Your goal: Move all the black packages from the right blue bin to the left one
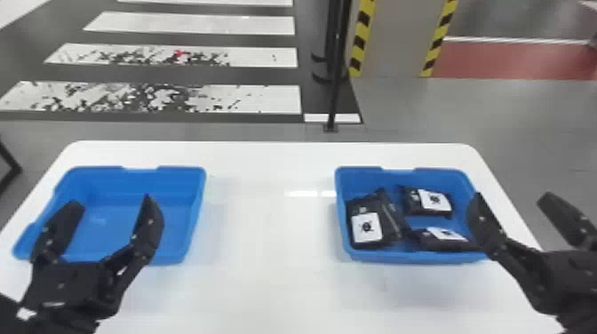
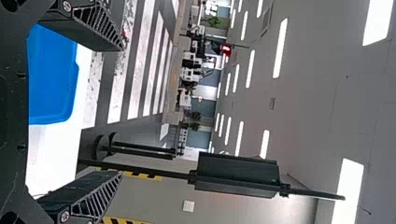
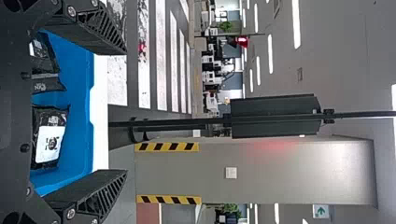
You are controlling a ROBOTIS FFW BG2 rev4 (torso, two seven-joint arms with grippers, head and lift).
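packages (image 1: 373, 224) lie in the right bin (image 1: 399, 256), seemingly four of them, while the left bin (image 1: 198, 206) is empty, so the job looks to be at its start, with a first pick to make. the right gripper (image 1: 511, 198) hangs by that bin's right side, its fingers spread and nothing between them; the left gripper (image 1: 111, 202) is over the left bin, also spread and bare. the next move likely calls for bringing the right gripper inward and down over one pack. the back package (image 1: 428, 202) lies label up, its long axis running left to right; the front package (image 1: 442, 240) runs much the same way. the leftmost, label up, points roughly front to back, and the slanting package (image 1: 393, 215) against it runs from back left to front right.
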